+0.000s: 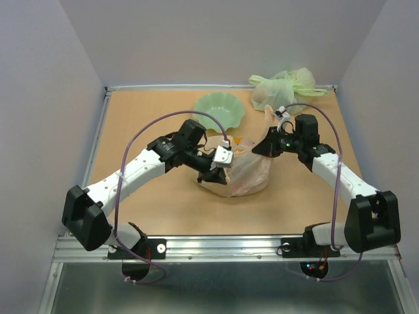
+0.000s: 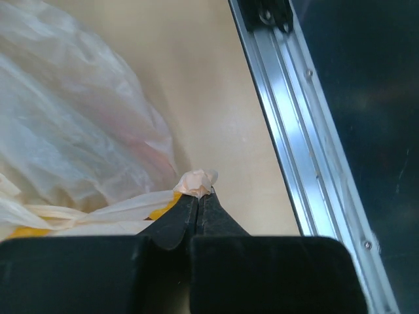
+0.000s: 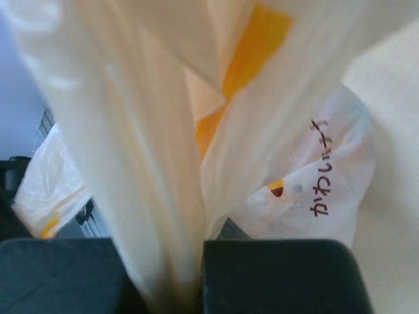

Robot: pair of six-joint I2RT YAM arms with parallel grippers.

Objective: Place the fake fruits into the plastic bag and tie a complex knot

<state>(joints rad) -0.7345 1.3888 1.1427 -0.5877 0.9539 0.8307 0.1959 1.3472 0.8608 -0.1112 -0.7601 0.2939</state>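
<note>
The plastic bag point(image 1: 247, 171), whitish with orange marks, lies bulging in the middle of the table. The fake fruits are hidden inside it; only a faint pink-orange tint shows through the film point(image 2: 134, 140). My left gripper point(image 1: 216, 175) is at the bag's left side, shut on a twisted end of bag plastic that pokes past its tips point(image 2: 198, 183). My right gripper point(image 1: 257, 149) is at the bag's upper right, shut on a gathered strip of the bag point(image 3: 157, 163) that drapes over and hides its fingers.
A pale green scalloped bowl point(image 1: 219, 110) stands behind the bag. A pale green knotted bag point(image 1: 285, 88) sits at the back right corner. The table's metal front rail point(image 2: 308, 150) runs close by the left gripper. Grey walls enclose the table.
</note>
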